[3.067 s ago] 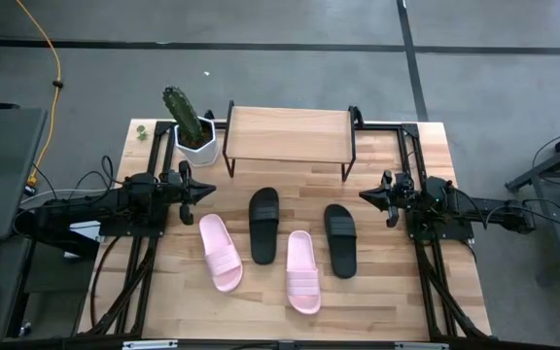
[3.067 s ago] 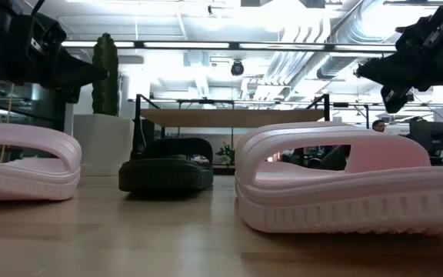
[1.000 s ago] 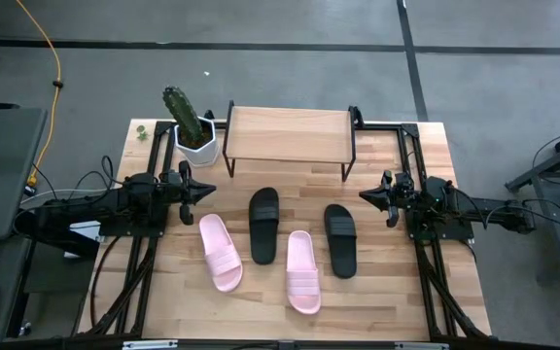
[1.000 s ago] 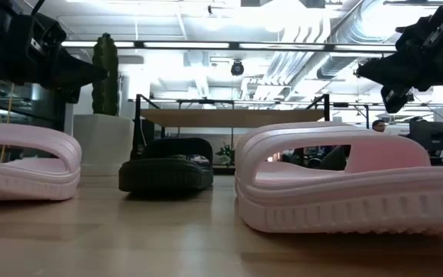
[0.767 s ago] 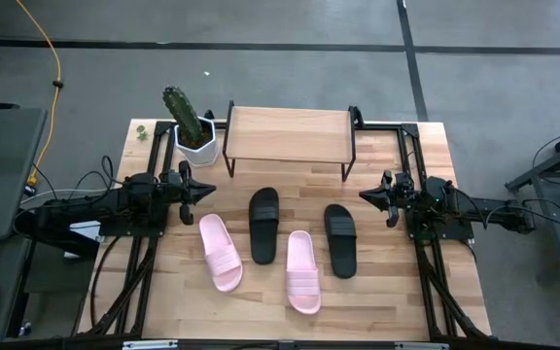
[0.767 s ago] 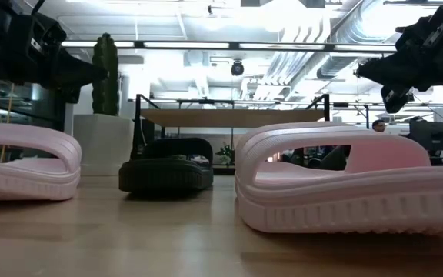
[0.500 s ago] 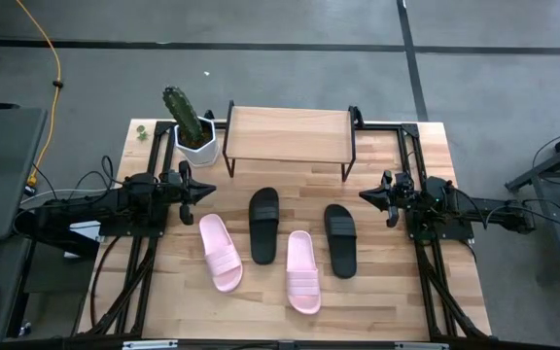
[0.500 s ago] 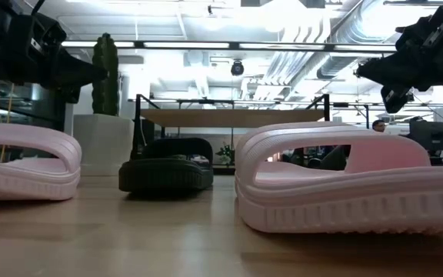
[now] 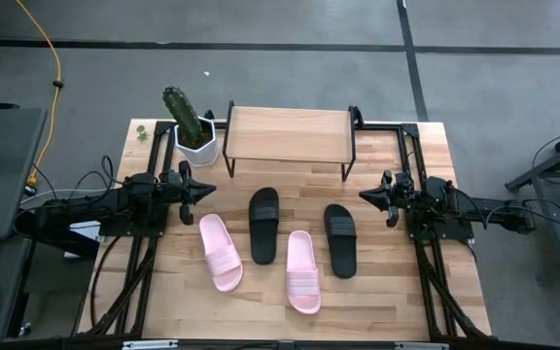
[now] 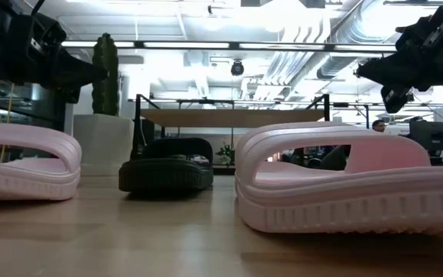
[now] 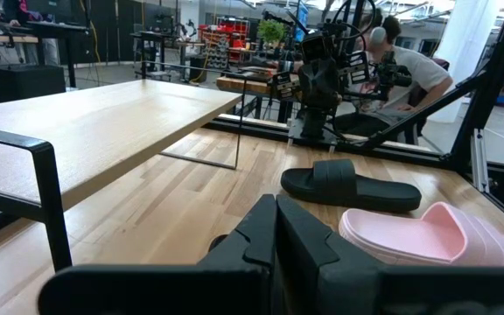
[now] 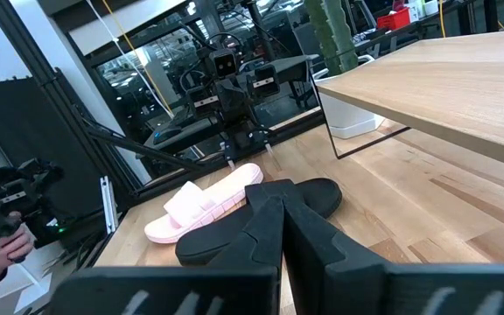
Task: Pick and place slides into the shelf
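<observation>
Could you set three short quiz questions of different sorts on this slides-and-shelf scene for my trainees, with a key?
1. True or false: one of the slides already lies on the shelf.
2. How many slides lie on the table, and in what colours?
3. Multiple choice: the cactus pot stands (A) on the shelf, (B) beside the shelf's end on the left arm's side, (C) between the pink slides.

Key
1. False: the shelf's top board is bare.
2. Four: two pink ones and two black ones.
3. B. The left gripper and right gripper hover shut at the sides.
</observation>
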You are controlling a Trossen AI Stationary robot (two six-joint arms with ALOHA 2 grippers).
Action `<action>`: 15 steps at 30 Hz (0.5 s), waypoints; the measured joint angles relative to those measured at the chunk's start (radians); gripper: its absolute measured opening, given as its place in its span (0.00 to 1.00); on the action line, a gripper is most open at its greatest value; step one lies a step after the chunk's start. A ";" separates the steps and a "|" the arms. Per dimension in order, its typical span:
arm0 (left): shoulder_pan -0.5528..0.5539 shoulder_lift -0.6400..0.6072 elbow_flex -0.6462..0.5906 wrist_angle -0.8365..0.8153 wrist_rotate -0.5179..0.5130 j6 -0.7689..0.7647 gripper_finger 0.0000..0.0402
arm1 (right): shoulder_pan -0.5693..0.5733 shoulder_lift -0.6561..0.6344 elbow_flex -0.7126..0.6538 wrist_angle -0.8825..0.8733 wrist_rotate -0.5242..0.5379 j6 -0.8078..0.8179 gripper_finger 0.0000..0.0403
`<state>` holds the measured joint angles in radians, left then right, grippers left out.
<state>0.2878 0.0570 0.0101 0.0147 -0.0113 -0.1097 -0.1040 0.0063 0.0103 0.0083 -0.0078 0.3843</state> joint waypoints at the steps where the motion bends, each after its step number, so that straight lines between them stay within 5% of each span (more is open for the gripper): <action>1: 0.000 0.000 0.000 0.000 0.000 0.000 0.00 | 0.000 0.000 0.000 0.000 0.000 0.000 0.00; 15: 0.000 0.000 0.000 0.000 0.003 0.005 0.00 | 0.000 0.000 0.000 0.002 0.013 -0.072 0.00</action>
<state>0.2878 0.0574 0.0101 0.0146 -0.0078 -0.1046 -0.1043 0.0063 0.0102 0.0105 0.0048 0.3125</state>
